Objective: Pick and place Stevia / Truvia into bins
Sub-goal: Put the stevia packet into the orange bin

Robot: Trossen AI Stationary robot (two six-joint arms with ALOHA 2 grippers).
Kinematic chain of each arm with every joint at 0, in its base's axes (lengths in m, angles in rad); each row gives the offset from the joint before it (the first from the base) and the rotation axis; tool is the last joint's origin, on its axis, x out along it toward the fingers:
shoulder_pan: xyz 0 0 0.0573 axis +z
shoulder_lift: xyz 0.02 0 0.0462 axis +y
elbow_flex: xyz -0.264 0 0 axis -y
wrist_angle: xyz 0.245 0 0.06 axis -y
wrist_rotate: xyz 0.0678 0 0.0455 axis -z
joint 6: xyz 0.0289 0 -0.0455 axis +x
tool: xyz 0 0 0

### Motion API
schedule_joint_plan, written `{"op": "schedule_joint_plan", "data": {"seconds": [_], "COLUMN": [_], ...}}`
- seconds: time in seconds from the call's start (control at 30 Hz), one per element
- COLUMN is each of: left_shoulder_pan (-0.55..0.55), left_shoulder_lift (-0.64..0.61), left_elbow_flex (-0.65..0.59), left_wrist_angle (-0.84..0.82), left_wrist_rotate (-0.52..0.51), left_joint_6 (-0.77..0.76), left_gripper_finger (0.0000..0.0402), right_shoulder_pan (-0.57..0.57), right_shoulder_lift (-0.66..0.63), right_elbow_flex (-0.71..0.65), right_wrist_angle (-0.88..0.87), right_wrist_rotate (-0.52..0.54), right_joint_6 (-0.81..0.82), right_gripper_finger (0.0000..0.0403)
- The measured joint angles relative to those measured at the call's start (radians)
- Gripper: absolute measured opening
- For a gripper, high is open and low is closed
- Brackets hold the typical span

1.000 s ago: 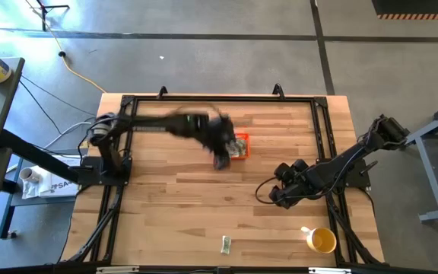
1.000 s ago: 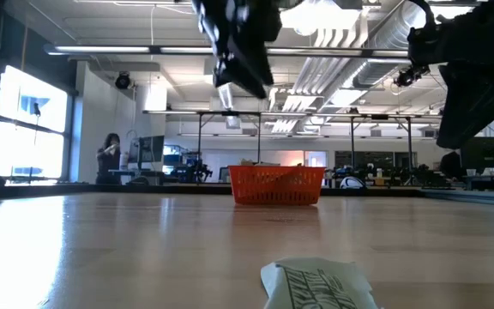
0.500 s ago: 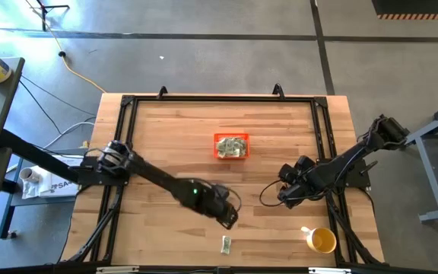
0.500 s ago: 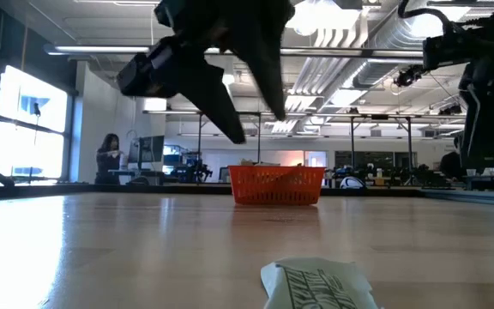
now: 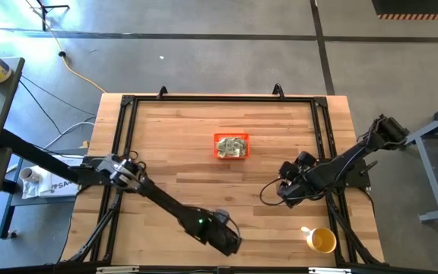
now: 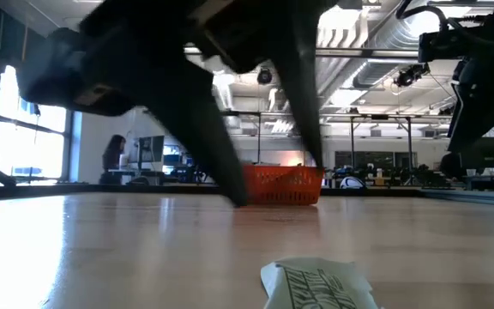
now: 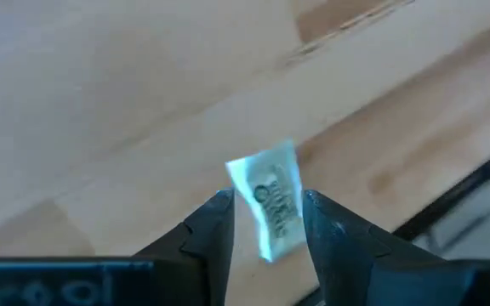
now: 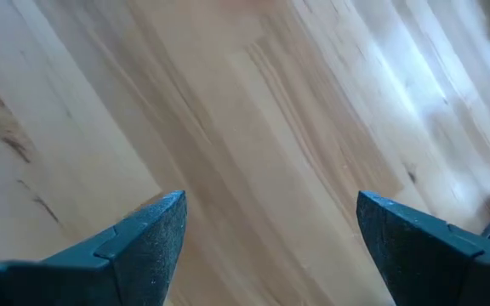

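One green-and-white Stevia packet [image 7: 270, 202] lies flat on the wooden table near its front edge, and it also shows close up in the low view [image 6: 316, 285]. My left gripper [image 7: 266, 223] hangs open just over it, a fingertip on either side, touching nothing; in the high view the gripper [image 5: 229, 242] hides the packet. The orange bin [image 5: 219, 154] stands mid-table with several packets [image 5: 233, 144] in it. My right gripper [image 5: 284, 192] waits open over bare wood at the right, and nothing shows between its fingers [image 8: 156, 234].
A yellow mug [image 5: 322, 240] stands near the front right corner. A black frame rail [image 5: 124, 137] runs around the table top. Bare wood lies between the bin and the front edge.
My left gripper has swung from over the orange bin toward the table's near edge and come down, rolling its wrist on the way. It now hangs over the lone packet, which has not moved.
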Motion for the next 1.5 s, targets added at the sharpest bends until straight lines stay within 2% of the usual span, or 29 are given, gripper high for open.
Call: {"op": "schedule_joint_plan", "data": {"seconds": [0.13, 0.2, 0.3, 0.37, 0.47, 0.6, 0.7, 0.87, 0.93, 1.07, 1.17, 1.4, 1.5], "left_shoulder_pan": [-0.005, -0.006, -0.012, -0.019, -0.019, -0.004, 0.030, 0.104, 0.136, 0.196, 0.231, 0.295, 0.335], "left_shoulder_lift": [0.050, 0.081, 0.116, 0.124, 0.138, 0.139, 0.140, 0.142, 0.142, 0.106, 0.052, -0.105, -0.171], "left_elbow_flex": [0.072, 0.100, 0.125, 0.132, 0.136, 0.135, 0.132, 0.130, 0.129, 0.122, 0.118, 0.122, 0.123], "left_wrist_angle": [-0.077, -0.027, -0.088, -0.068, -0.120, -0.218, -0.268, -0.330, -0.358, -0.405, -0.415, -0.458, -0.490], "left_wrist_rotate": [0.004, 0.015, 0.045, 0.072, 0.077, 0.044, 0.021, -0.072, -0.124, -0.147, -0.168, -0.210, -0.270], "left_joint_6": [0.019, 0.024, 0.032, 0.032, 0.040, 0.141, 0.229, 0.404, 0.468, 0.578, 0.658, 0.781, 0.856], "left_gripper_finger": [0.0164, 0.0161, 0.0160, 0.0160, 0.0160, 0.0151, 0.0119, 0.0028, 0.0022, 0.0036, 0.0021, 0.0021, 0.0021], "right_shoulder_pan": [0.000, 0.000, 0.000, 0.000, -0.001, -0.001, -0.001, -0.001, -0.001, 0.006, 0.027, 0.099, 0.140], "right_shoulder_lift": [0.000, 0.000, -0.001, 0.000, 0.000, 0.000, 0.000, 0.000, 0.000, 0.000, -0.001, -0.002, -0.002], "right_elbow_flex": [0.000, 0.000, 0.000, -0.001, -0.001, -0.001, -0.001, -0.001, -0.001, -0.001, -0.001, 0.000, 0.000], "right_wrist_angle": [-0.011, -0.021, -0.033, -0.038, -0.042, -0.045, -0.054, -0.073, -0.083, -0.087, -0.088, -0.104, -0.119], "right_wrist_rotate": [-0.001, -0.004, -0.002, -0.002, -0.004, -0.009, -0.012, -0.031, -0.038, -0.051, -0.051, -0.048, -0.057], "right_joint_6": [0.003, 0.009, 0.018, 0.022, 0.024, 0.024, 0.028, 0.057, 0.074, 0.099, 0.121, 0.189, 0.216], "right_gripper_finger": [0.0332, 0.0332, 0.0332, 0.0332, 0.0332, 0.0332, 0.0332, 0.0332, 0.0332, 0.0332, 0.0332, 0.0332, 0.0332]}}
